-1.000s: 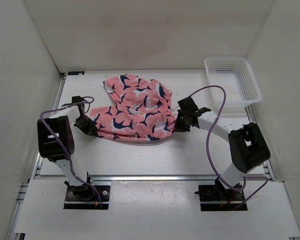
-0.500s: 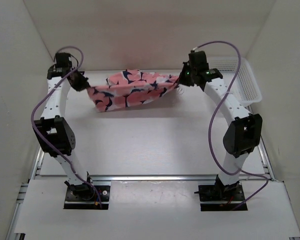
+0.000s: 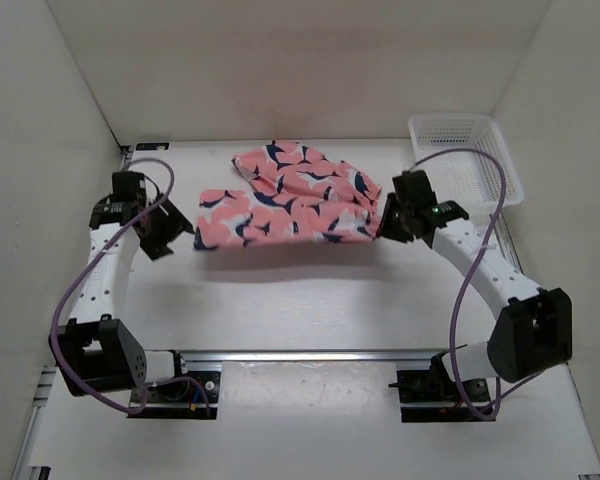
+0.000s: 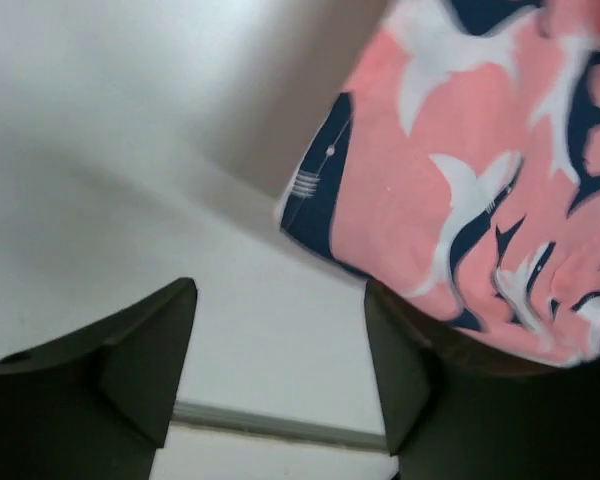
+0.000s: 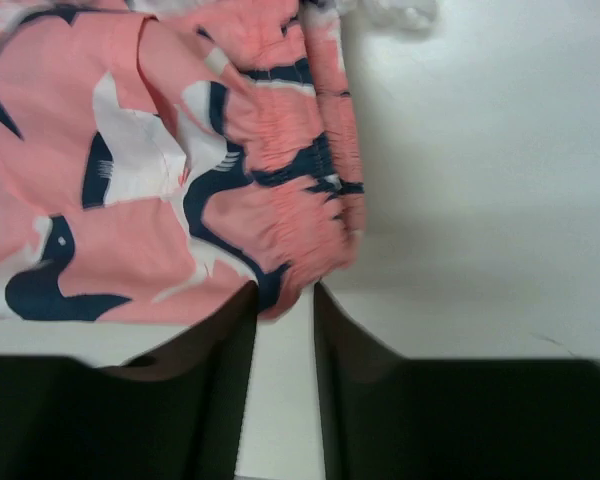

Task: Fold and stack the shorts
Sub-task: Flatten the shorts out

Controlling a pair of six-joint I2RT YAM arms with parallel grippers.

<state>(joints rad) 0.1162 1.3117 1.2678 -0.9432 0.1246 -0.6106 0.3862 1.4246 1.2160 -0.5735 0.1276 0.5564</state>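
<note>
Top external view: the shorts (image 3: 290, 200) are seen rumpled far-centre, with their near part in the air above the surface (image 3: 310, 300). The left tool (image 3: 172, 232) is held wide and empty. The right tool (image 3: 388, 222) is narrow at their right edge, and whether it grips cannot be told. If snagged there, the fold could be dragged askew.

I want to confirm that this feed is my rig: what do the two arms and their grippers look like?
The left arm and the right arm both have white links and bulky black joint housings, and sit on black base mounts. A thin purple cable loops loosely along each arm. The left gripper and the right gripper each have two dark, wedge-shaped fingers. No markings are legible.
</note>
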